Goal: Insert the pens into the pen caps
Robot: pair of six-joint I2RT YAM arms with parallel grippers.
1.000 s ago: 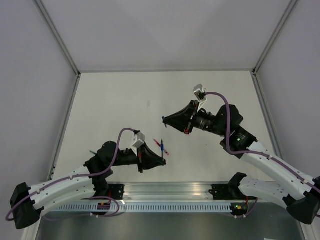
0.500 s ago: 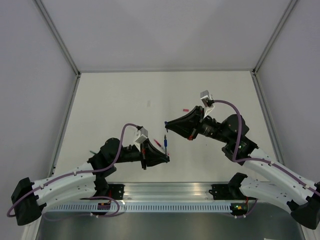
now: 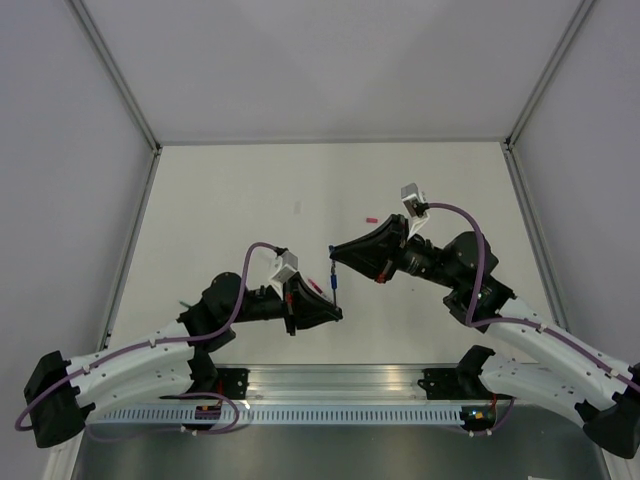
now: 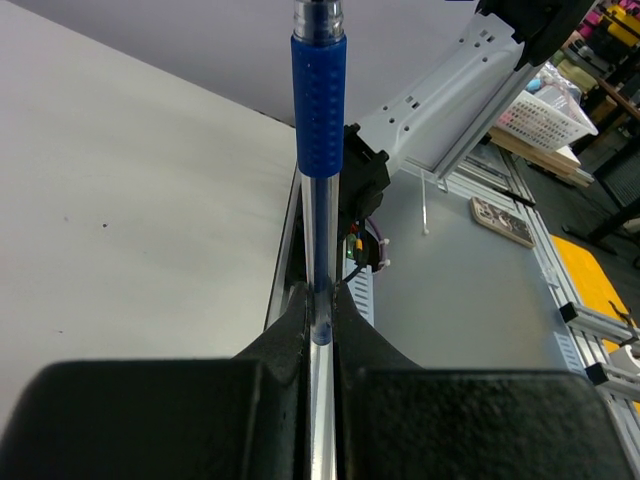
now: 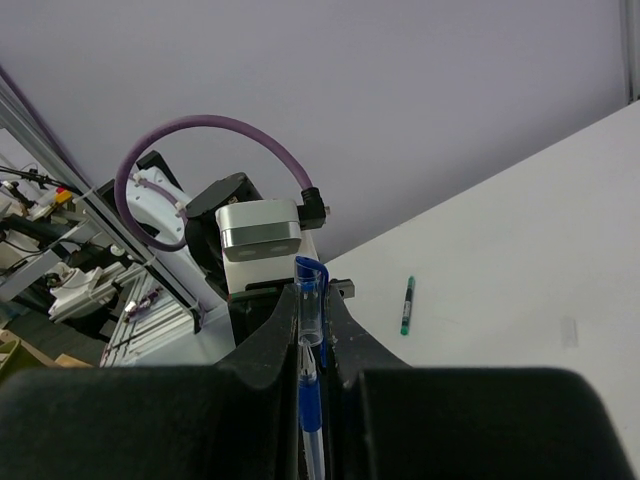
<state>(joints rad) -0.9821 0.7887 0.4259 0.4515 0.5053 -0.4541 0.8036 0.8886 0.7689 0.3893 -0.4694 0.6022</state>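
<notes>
Left gripper (image 4: pixel 318 302) is clamped on the blue pen (image 4: pixel 319 150), held off the tabletop above the middle of the near edge. Right gripper (image 5: pixel 312 318) pinches the blue pen cap (image 5: pixel 309 285), in line with the pen's tip; can't tell if it's seated. Red pen (image 3: pixel 320 287) lies just beside them. Green pen (image 5: pixel 407 305) lies toward the left edge, red cap (image 3: pixel 369 218) mid-tabletop.

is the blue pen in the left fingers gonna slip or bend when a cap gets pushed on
Probably stiff: the blue pen stands straight out of the left fingers. It may slide back, since they pinch the smooth clear barrel, not the ribbed blue sleeve.
</notes>
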